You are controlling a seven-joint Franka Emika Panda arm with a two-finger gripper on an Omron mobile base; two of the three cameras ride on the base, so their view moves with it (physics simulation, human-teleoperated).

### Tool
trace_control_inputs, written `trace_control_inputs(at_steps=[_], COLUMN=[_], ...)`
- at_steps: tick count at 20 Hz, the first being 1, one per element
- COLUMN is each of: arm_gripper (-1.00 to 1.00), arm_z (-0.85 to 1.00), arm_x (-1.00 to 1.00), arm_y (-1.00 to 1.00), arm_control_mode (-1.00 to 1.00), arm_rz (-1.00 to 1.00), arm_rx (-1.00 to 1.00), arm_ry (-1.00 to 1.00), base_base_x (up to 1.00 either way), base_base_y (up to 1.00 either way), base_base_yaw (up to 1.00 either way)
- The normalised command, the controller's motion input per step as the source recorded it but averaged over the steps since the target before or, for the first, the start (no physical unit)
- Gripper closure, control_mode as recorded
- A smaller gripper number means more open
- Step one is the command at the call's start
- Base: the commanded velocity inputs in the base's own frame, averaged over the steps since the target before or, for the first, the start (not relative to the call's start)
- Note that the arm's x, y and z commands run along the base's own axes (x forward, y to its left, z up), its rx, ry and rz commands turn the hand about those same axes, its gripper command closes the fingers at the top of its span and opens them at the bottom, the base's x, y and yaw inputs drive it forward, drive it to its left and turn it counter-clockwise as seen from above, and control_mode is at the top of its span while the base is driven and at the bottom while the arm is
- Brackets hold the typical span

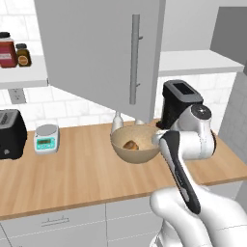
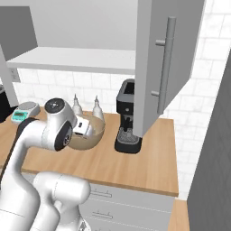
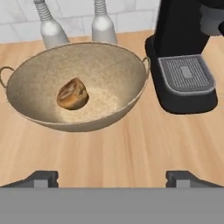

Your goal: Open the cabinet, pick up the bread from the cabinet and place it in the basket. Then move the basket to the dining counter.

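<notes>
light-wood worktop (image 1: 87, 178) w/ white tiled wall behind, grey wall cabinet (image 1: 96, 48) door open. wide tan woven basket (image 3: 78, 94) holds small golden-brown bread roll (image 3: 72, 94), left of black coffee machine (image 3: 183, 52). two-finger gripper (image 3: 113, 178) fingers wide apart, holding nothing, near the basket.

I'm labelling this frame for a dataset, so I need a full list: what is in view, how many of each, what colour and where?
cabinet: one, light grey, door swung open above the worktop
bread: one, golden-brown, inside the basket
basket: one, tan, on the worktop left of the coffee machine
coffee machine: one, black, on the worktop under the open door
shakers: two, silver, behind the basket by the tiles
kitchen scale: one, pale with a teal display, on the worktop
toaster: one, black, at the worktop's left end
jars: two, red and amber, on the shelf at upper left
gripper: one, dark fingertips apart, near the basket, holding nothing
</notes>
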Motion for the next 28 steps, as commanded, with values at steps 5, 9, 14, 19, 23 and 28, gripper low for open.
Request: trace_control_inputs(at_steps=[5,9,14,19,23,28], arm_gripper=[-1.00,-1.00,-1.00,-1.00,-1.00,-1.00], arm_z=[0.29,-0.08,-0.33,-0.63,-0.22,-0.40], arm_x=[-0.01,0.12,0.44,0.21,0.27,0.30], arm_y=[-0.18,-0.06,0.32,0.17,0.09,0.10], arm_control_mode=[-1.00,-1.00,-1.00,-1.00,-1.00,-1.00], arm_rz=[-0.39,-0.25,-0.09,-0.10,-0.09,-0.08], arm_rx=[0.20,0.30,0.31,0.06,0.00,0.00], arm_ry=[0.28,0.19,0.02,0.00,0.00,0.00], base_base_x=[0.00,0.00,0.00,0.00,0.00,0.00], base_base_y=[0.00,0.00,0.00,0.00,0.00,0.00], base_base_yaw=[0.00,0.00,0.00,0.00,0.00,0.00])
